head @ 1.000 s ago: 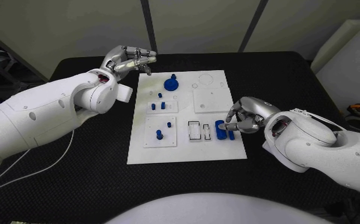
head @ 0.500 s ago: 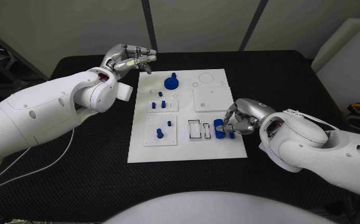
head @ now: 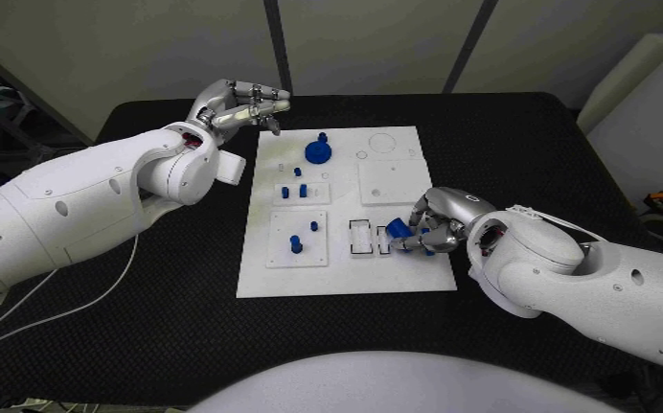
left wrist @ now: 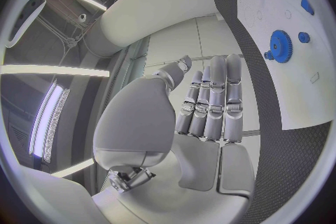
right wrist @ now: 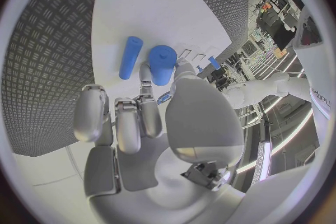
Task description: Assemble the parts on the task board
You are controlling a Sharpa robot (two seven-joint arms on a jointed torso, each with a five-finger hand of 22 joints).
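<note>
Board (head: 346, 274): white plate, centre of the frame on the black table (head: 166, 336), long side running toward the top of the frame.

Right hand (head: 440, 221): lower right of centre, at the board's right edge beside a row of outlined slots (head: 368, 239). Fingers curled in on a thick blue cylinder (head: 402, 233); the wrist view shows thumb and fingertips (right wrist: 145, 85) closed against its lower end (right wrist: 162, 63). Judged a grip, though the contact itself is partly hidden.

Thick cylinder: tilted, its long axis slanting from the fingers toward the slots at frame left. A thinner blue rod (right wrist: 130, 57) lies flat just beside it, roughly parallel.

Left hand (head: 243, 109): upper left of the frame, off the board's far corner. Fingers straight and close together, nothing in them (left wrist: 210, 98).

Other parts: blue gear (head: 318, 152) near the board's top; small blue pegs (head: 291, 190) at mid-left; further pegs (head: 294, 243) in the lower-left panel.

Key relation: the slots lie just left of the held cylinder, on the side away from the palm. The right hand is far nearer; the left is well apart. Any placing likely needs the cylinder's axis turned to suit its seat.
</note>
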